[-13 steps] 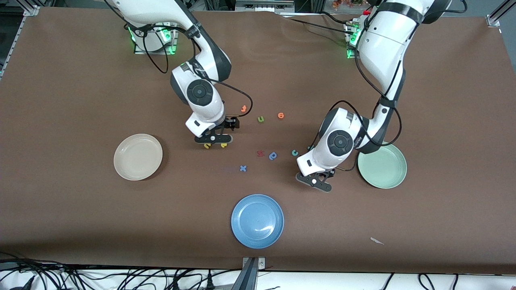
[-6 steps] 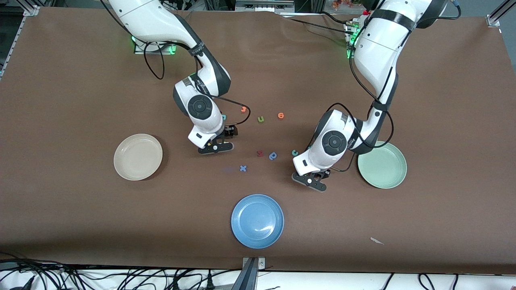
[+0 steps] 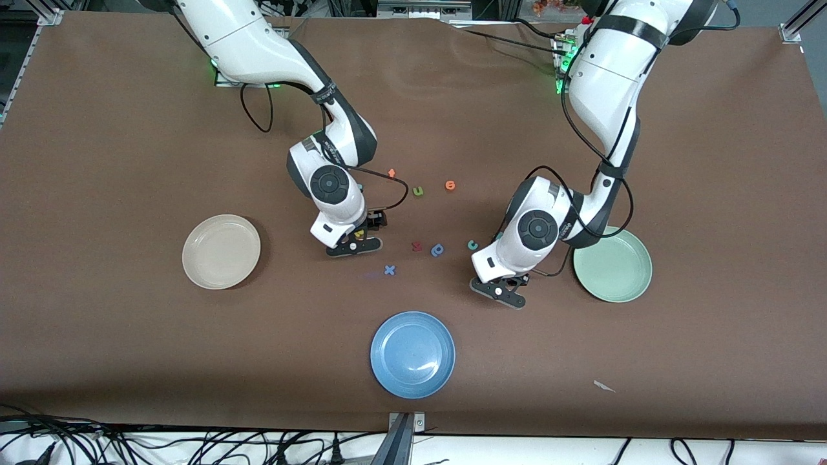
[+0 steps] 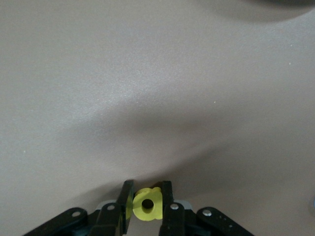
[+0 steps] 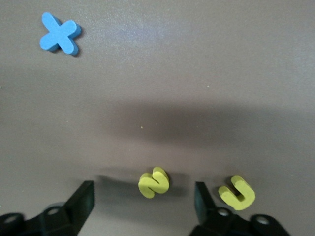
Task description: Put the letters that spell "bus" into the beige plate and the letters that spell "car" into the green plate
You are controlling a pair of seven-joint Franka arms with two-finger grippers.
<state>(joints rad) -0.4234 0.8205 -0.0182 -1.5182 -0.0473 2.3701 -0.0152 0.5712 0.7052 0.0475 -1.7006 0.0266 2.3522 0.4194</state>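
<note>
While the left gripper (image 4: 146,205) is clamped on the yellow rounded foam letter "a" (image 4: 146,205), the right gripper (image 5: 142,199), fingers apart, straddles the yellow foam "s" (image 5: 153,182) mid-tabletop.

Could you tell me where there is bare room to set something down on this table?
Bare brown tabletop lies between the round beige plate and round blue plate, and between that and the pale green plate. Crowded: the middle, where the right gripper straddles the yellow foam "s" and the left gripper pinches a yellow foam "a".
</note>
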